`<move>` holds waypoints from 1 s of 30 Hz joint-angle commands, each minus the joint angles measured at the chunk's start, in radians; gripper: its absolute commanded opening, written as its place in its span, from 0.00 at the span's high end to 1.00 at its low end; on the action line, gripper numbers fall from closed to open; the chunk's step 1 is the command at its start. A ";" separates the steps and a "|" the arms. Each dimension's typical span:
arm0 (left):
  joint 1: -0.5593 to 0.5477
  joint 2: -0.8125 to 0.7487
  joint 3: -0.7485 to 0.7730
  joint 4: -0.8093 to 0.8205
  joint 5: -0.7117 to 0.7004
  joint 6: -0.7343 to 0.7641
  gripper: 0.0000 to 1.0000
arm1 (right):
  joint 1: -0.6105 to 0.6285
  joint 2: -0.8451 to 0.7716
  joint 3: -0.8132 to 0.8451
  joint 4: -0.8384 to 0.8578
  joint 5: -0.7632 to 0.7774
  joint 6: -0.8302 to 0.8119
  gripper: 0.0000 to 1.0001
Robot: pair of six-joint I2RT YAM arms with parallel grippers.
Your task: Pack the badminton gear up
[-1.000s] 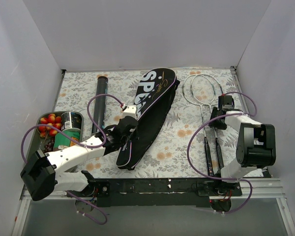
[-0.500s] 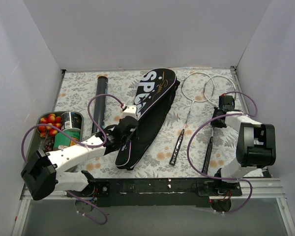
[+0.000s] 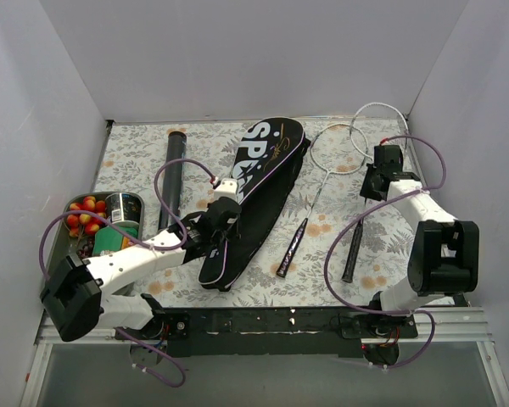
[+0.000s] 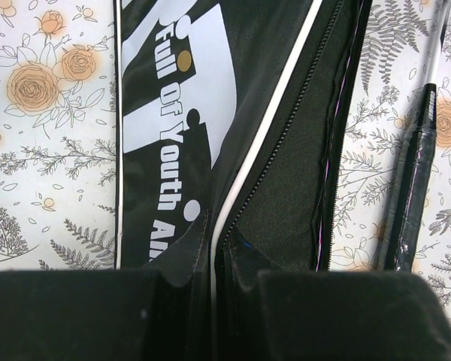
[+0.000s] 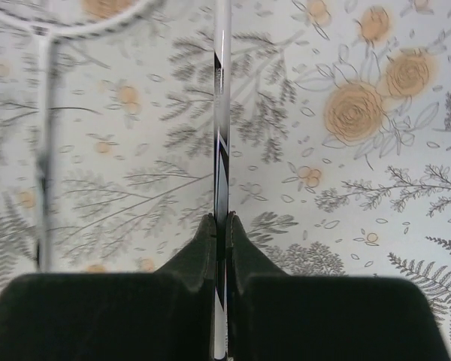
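Note:
The long black racket bag (image 3: 259, 182) with white "SPORT" lettering lies diagonally mid-table, its zip parted. My left gripper (image 3: 225, 222) is shut on the bag's piped zip edge (image 4: 216, 252). A silver-framed racket (image 3: 353, 250) runs from its head at the far right corner down to its black handle. My right gripper (image 3: 376, 182) is shut on that racket's thin shaft (image 5: 222, 165). The other racket (image 3: 310, 208) lies free between it and the bag; its handle (image 4: 413, 195) shows in the left wrist view. The dark shuttle tube (image 3: 171, 178) lies left of the bag.
A tray (image 3: 72, 206) of fruit and cans stands at the left edge, beside my left arm. White walls close the table in on the left, back and right. The floral cloth (image 3: 322, 271) covers the table.
My right gripper closed on one racket's shaft and carried it towards the far right corner. The other racket swung left towards the bag. My left gripper kept its hold on the bag.

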 commanded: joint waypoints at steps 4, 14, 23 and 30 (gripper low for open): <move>0.024 0.046 0.057 0.028 -0.034 -0.018 1.00 | 0.160 -0.185 0.125 -0.078 -0.032 0.091 0.99; 0.070 0.135 0.146 0.028 -0.024 -0.071 1.00 | 0.447 -0.347 0.050 -0.182 0.060 0.301 0.99; 0.110 0.141 0.169 0.007 -0.016 -0.122 1.00 | 0.628 -0.463 -0.072 -0.282 0.143 0.440 0.99; 0.116 0.146 0.178 0.007 -0.001 -0.162 1.00 | 0.778 -0.465 -0.160 -0.316 0.173 0.499 0.99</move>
